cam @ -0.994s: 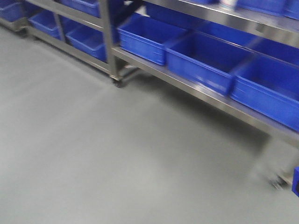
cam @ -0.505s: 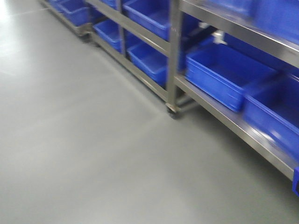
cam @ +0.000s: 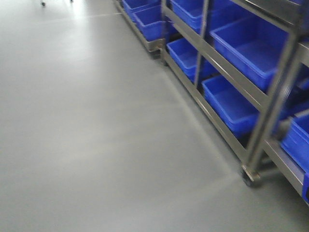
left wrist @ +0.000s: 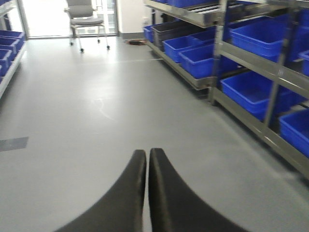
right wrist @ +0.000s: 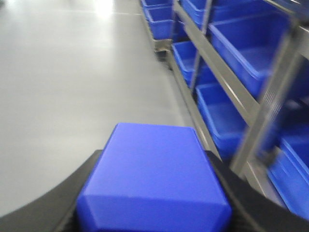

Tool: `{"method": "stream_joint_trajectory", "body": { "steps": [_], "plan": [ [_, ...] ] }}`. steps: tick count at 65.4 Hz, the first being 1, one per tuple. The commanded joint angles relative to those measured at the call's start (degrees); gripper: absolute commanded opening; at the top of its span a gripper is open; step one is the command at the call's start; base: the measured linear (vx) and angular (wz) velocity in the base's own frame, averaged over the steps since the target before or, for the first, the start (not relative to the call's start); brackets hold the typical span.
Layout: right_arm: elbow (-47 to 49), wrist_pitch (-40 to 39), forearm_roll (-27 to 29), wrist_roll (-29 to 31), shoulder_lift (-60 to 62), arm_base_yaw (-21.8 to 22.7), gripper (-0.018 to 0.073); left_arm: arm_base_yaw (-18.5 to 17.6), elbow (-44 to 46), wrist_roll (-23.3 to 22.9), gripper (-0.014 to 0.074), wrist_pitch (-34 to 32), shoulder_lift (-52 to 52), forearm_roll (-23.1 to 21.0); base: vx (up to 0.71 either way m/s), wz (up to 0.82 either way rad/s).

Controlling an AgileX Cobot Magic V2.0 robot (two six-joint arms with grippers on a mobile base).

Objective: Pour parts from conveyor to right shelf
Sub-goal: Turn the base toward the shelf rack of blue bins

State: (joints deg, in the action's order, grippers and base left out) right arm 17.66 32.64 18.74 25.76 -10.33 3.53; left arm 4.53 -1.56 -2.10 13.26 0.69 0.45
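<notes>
block in hand, shelf to the right

the right end effector (right wrist: 153, 203) is pinching the blue block (right wrist: 152, 169) between its dark fingers (right wrist: 251, 212). it sits low and points along the aisle, with the shelf (right wrist: 227, 92) just off to its right. the left end effector (left wrist: 147, 159) is pressed together on nothing, aimed level over the floor (left wrist: 96, 106). my read: this is the carry, block not yet delivered. best play: square up to one blue bin (cam: 231, 104), bring the block right over its opening past the steel rail, then tip. release early and it bounces onto the floor.
</notes>
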Motion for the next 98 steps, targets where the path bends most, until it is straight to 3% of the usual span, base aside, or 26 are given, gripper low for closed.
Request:
{"method": "stream_joint_trajectory", "body": {
  "steps": [1,98],
  "plan": [
    [1.66,-4.25,0.5,0.54,-0.72,0.04,-0.0001,-0.42,1.13,-0.49,-0.0006,-4.25,0.6,-0.45,0.84,0.49],
    [1.66,-4.25,0.5,0.54,-0.89,0.04,-0.0001,-0.42,1.13,-0.49,-0.0006,-4.25,0.6,-0.45,0.78,0.25]
  ]
}}
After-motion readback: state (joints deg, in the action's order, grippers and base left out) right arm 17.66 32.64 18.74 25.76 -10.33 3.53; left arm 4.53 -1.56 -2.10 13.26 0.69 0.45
